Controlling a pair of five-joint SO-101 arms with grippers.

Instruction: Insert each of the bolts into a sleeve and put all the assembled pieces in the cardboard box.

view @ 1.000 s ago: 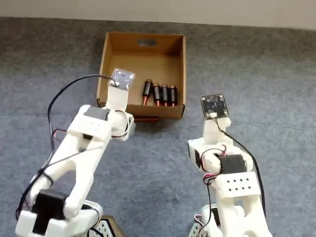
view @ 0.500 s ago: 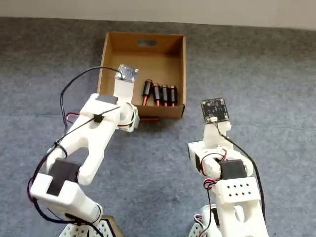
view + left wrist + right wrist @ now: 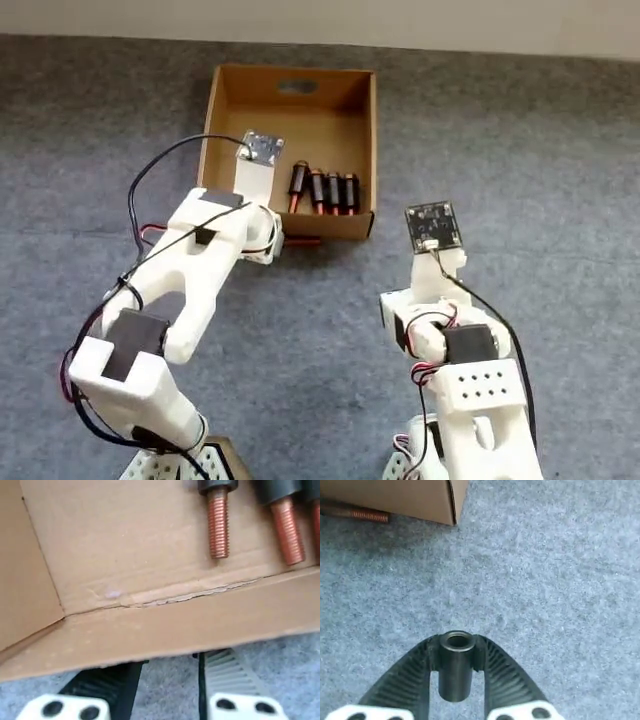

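The cardboard box (image 3: 222,110) holds several assembled pieces (image 3: 323,190) lying side by side against its front wall; their copper threads (image 3: 218,527) show in the left wrist view. One loose bolt (image 3: 300,241) lies on the carpet just outside that front wall, and its threaded end (image 3: 357,513) shows beside the box corner (image 3: 451,500). My left gripper (image 3: 172,662) is open with nothing in it, low outside the box's front wall (image 3: 165,630). My right gripper (image 3: 456,645) is shut on a black sleeve (image 3: 455,667), held over the carpet to the right of the box.
Grey carpet (image 3: 540,160) covers the whole table, with free room right of the box and between the arms. The left arm (image 3: 200,270) reaches over the box's front left corner. The right arm's camera board (image 3: 433,225) stands near the box's front right corner.
The left arm has swung forward and a little to the right, bringing its wrist nearer the box's front wall. The right arm has barely shifted and still holds the sleeve.
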